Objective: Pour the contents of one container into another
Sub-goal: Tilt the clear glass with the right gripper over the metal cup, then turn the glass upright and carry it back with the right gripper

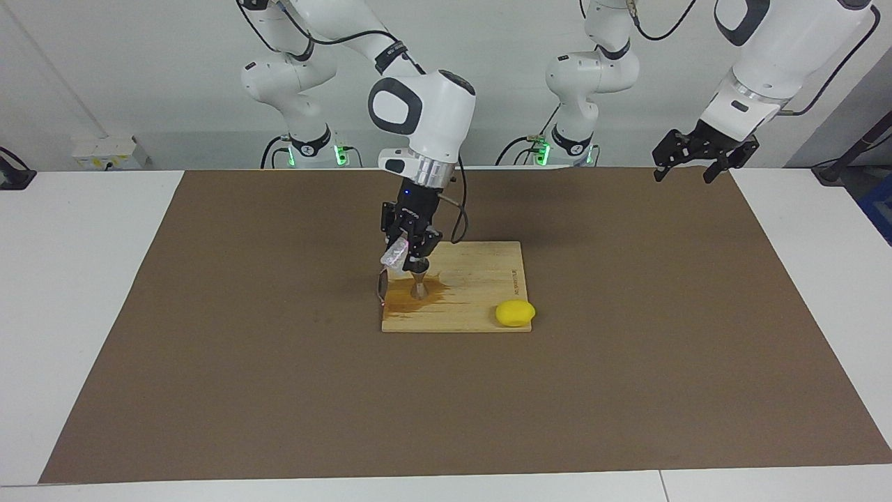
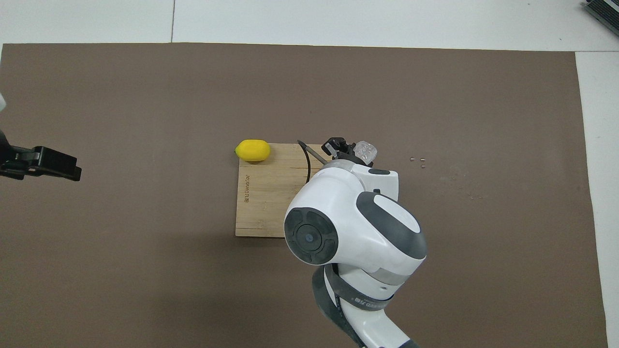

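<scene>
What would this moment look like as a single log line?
right hand: tilts cup over jigger | board: wet | left hand: waits

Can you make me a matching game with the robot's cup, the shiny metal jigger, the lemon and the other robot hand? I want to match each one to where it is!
Things:
1. clear cup
2. metal jigger
3. lemon
4. left gripper

Places:
A. standing on the wet patch of the wooden board
B. waiting in the air over the brown mat
C. tilted in the right gripper
D. lying at the board's corner

Pairs: 1-C, 2-A, 3-D, 4-B
</scene>
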